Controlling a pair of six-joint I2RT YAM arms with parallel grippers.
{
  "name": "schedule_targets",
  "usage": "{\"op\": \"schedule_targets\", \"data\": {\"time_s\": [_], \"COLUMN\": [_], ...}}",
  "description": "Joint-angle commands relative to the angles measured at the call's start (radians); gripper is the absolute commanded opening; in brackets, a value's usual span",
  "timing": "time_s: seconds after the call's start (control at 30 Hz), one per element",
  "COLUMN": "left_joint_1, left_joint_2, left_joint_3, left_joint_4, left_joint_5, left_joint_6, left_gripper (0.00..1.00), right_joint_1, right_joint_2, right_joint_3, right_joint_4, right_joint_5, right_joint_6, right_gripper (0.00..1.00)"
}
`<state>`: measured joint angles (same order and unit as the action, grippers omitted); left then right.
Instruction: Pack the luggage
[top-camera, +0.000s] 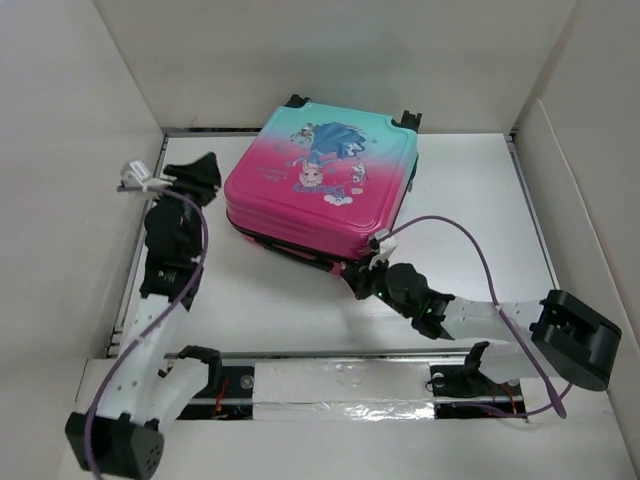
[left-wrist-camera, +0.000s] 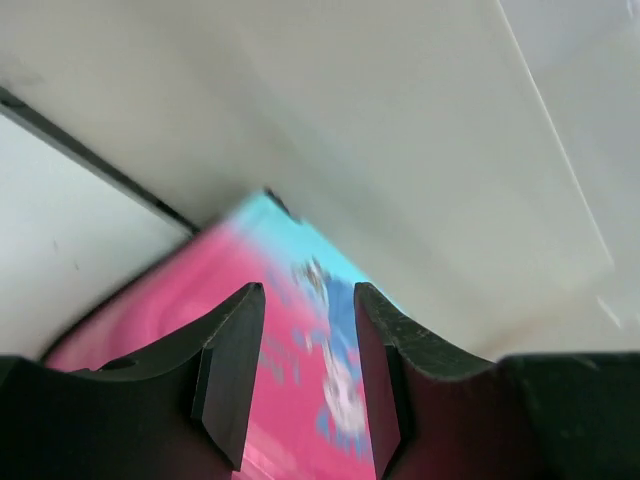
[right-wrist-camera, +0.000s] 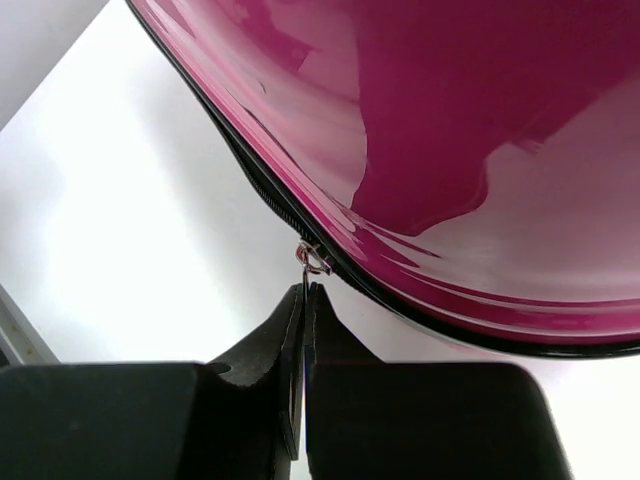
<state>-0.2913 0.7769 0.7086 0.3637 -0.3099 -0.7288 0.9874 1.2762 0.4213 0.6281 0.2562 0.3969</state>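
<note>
The luggage (top-camera: 320, 190) lies flat and closed on the white table, pink-to-teal shell with the cartoon print facing up. My right gripper (top-camera: 358, 280) is at its near corner, shut on the metal zipper pull (right-wrist-camera: 312, 258) of the black zipper line along the shell's edge (right-wrist-camera: 420, 150). My left gripper (top-camera: 205, 170) hovers open and empty just left of the suitcase's far left side. In the left wrist view the blurred pink and teal shell (left-wrist-camera: 300, 330) shows between the open fingers (left-wrist-camera: 228, 370).
White walls enclose the table on the left, back and right. A taped metal rail (top-camera: 330, 385) runs along the near edge by the arm bases. Purple cables (top-camera: 470, 240) loop over both arms.
</note>
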Motion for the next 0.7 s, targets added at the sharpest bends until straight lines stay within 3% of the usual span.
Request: {"op": "schedule_targets", "data": {"time_s": [0.0, 0.1, 0.27, 0.47, 0.67], "left_joint_1": [0.205, 0.388, 0.439, 0.313, 0.066], "left_joint_2": [0.211, 0.396, 0.717, 0.854, 0.731], "left_joint_3": [0.104, 0.156, 0.29, 0.318, 0.088], "left_joint_4": [-0.037, -0.035, -0.088, -0.043, 0.17], "left_joint_5": [0.257, 0.409, 0.54, 0.566, 0.483], "left_joint_6": [-0.107, -0.113, -0.064, -0.066, -0.135], "left_gripper": [0.38, 0.38, 0.38, 0.38, 0.38], "right_joint_1": [-0.012, -0.012, -0.001, 0.008, 0.043], "right_joint_2": [-0.061, -0.064, -0.109, -0.126, 0.001], "right_joint_3": [0.01, -0.002, -0.023, -0.003, 0.124], "right_joint_4": [0.13, 0.139, 0.118, 0.053, 0.013], "right_joint_5": [-0.054, -0.087, -0.123, -0.109, -0.172], "right_joint_6": [-0.006, -0.013, -0.02, -0.041, -0.087], "right_gripper": [0.0, 0.0, 0.0, 0.0, 0.0]}}
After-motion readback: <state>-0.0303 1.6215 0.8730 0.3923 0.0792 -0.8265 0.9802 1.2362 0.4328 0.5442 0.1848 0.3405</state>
